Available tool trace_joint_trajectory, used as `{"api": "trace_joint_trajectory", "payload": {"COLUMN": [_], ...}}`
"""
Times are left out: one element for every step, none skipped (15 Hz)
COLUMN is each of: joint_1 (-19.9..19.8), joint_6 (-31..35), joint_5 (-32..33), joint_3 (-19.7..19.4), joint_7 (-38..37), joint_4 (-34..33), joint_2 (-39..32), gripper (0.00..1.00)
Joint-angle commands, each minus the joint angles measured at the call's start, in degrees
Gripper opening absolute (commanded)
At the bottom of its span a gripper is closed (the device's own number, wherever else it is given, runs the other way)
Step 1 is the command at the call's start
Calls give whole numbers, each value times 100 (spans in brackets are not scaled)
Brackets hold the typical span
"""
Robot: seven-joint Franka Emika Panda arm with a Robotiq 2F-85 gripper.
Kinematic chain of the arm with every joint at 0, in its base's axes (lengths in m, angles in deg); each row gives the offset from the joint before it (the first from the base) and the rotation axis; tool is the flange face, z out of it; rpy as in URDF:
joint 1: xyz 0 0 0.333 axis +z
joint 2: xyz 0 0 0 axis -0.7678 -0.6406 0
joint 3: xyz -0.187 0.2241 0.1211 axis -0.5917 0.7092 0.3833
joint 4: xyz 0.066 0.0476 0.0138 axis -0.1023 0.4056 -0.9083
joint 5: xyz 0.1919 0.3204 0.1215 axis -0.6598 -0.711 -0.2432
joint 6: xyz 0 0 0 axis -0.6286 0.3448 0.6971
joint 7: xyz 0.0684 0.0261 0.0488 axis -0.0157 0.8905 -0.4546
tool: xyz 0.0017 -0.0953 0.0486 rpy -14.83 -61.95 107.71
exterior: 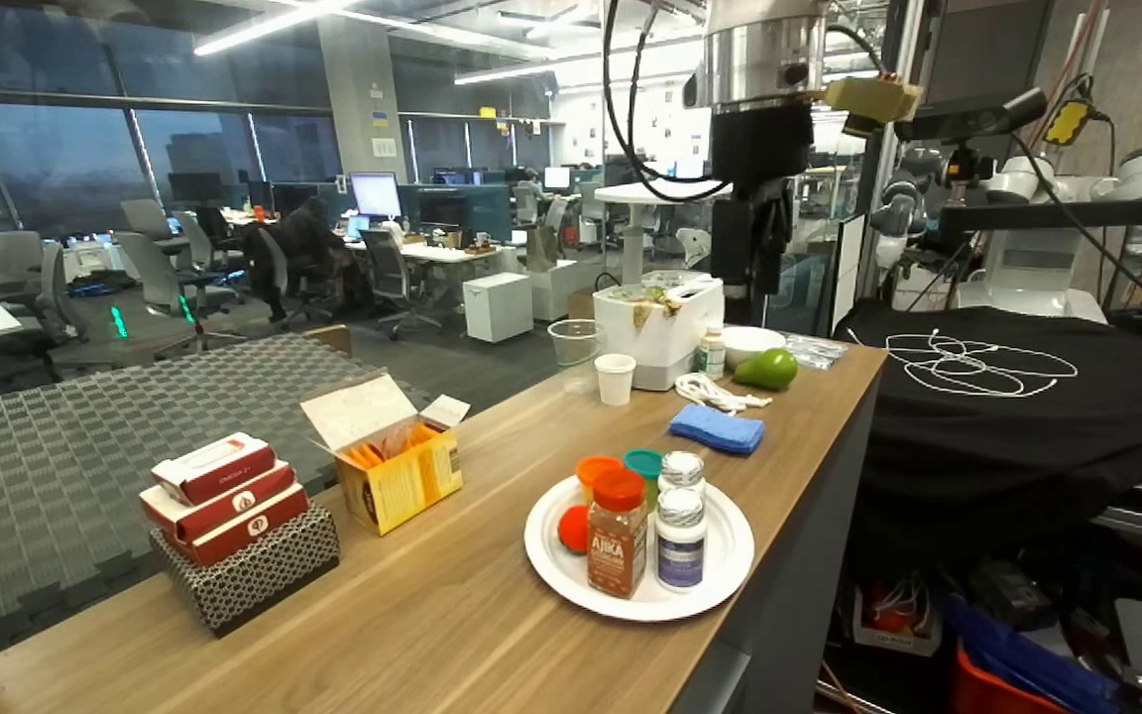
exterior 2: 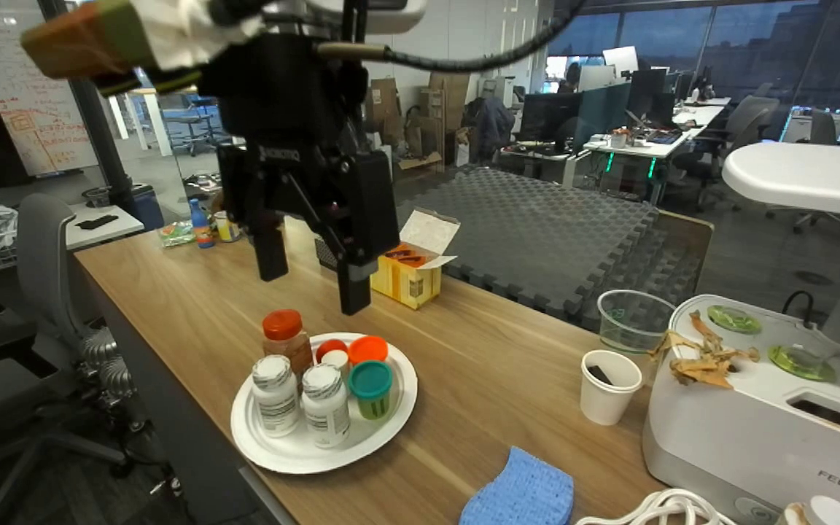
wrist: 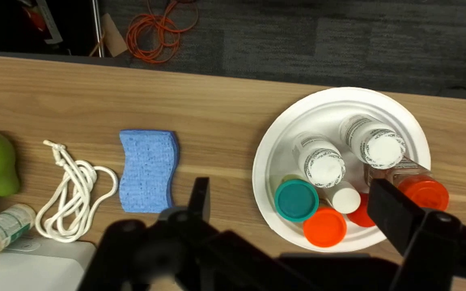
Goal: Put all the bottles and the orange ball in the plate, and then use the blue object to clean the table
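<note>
The robot's arm [exterior: 759, 64] has a shiny silver part, a yellowish block [exterior: 868, 97] and a bendy black cable [exterior 2: 456, 65], and its black gripper [exterior 2: 313, 278] has pale letters [exterior 2: 279, 154], a round screw [exterior 2: 345, 166] and two boxy fingers [exterior 2: 354, 292].

Ceiling lights [exterior: 274, 24] glare white while windows [exterior: 56, 157] show dim blue.

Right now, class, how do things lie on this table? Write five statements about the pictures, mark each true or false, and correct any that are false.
1. The orange ball is on the plate. True.
2. The blue sponge lies on the table, off the plate. True.
3. The gripper is clamped on the blue sponge. False: its jaws stand open, holding nothing.
4. The green-labelled bottle is on the plate. False: it stands by the white machine.
5. The yellow box is open. True.
</note>
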Motion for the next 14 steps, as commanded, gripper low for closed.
{"api": "trace_joint_trajectory", "payload": {"joint_1": [-75, -122, -179, -239, -309, -377, -446, -520, -585, -643, -687, -746, -795, -857], "joint_6": [213, 235, 222, 194, 178, 158, 140, 135, 164, 172, 202, 229, 236, 242], "joint_5": [-330, -462, -561, -643, -710, -751, -765, -776, -762, -764, -730, -762, -787, -847], "joint_3": [-5, -15, -32, -40, -45, -53, -61, -66, -81, -83, -107, -105, -113, -110], "joint_7": [228, 216, 169, 163, 187, 179, 171, 185, 169, 164, 110, 104, 65, 58], "joint_4": [-577, -710, -863, -1023, -1171, -1323, -1444, -1546, -1607, -1687, -1742, -1790, -1831, -1868], "joint_2": [-813, -1021, -1251, -1471, -1690, -1899, -2067, -2205, -2313, -2422, -2524, -2608, -2686, -2750], "gripper": [100, 100, 100, 100, 100, 100, 100, 100, 100, 100, 100, 100, 100, 100]}}
